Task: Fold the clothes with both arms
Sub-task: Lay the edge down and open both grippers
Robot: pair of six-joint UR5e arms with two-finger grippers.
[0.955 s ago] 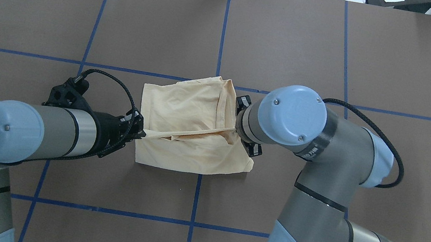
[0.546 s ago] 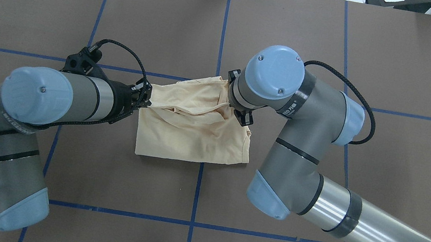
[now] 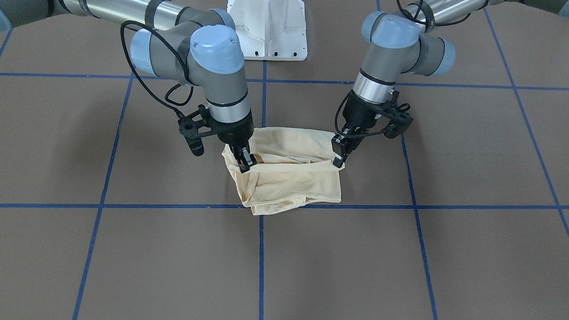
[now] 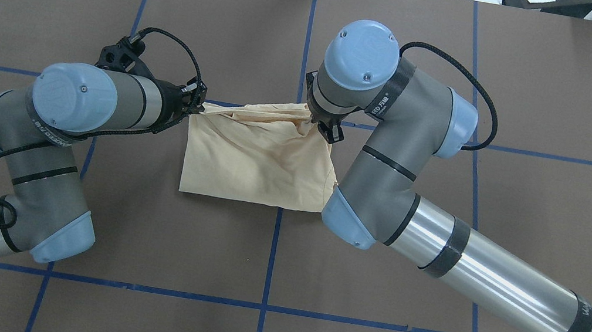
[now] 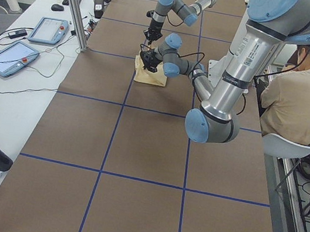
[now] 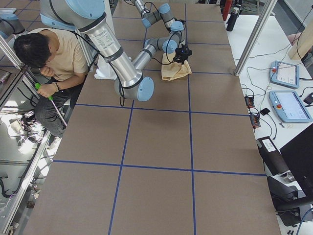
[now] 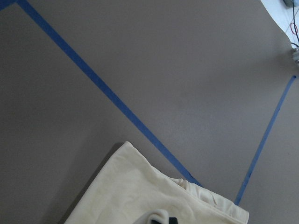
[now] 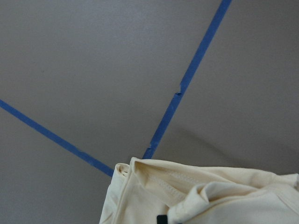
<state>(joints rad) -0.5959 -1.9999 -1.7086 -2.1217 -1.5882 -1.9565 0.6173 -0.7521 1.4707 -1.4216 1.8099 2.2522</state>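
Both arms are stretched out from the white pedestal (image 3: 267, 31), and the cream-yellow T-shirt (image 4: 254, 165) lies straight out from that pedestal on the brown bench (image 4: 472, 217), gathered into a rough square. The left arm (image 4: 74, 101) reaches in on the pedestal's left side. Its left tool (image 4: 200, 105) is narrow, fingers nipped together on the shirt's corner farthest from the pedestal. Across from it, the right arm (image 4: 399, 117) bends down on the pedestal's right side. The right tool (image 4: 318, 126) is also pinched tight on cloth at the other far corner.

From the front, the shirt's edge runs in a taut line between the two tools, lifted off the surface. A flap hangs down from that line on the side away from the pedestal, while the rest lies flat on the pedestal's side. The shirt's farthest hem touches a blue tape line (image 3: 122, 205). The right wrist camera catches a stitched hem (image 8: 159, 179) close up. A person (image 6: 58, 54) sits off the bench edge, near the pedestal.
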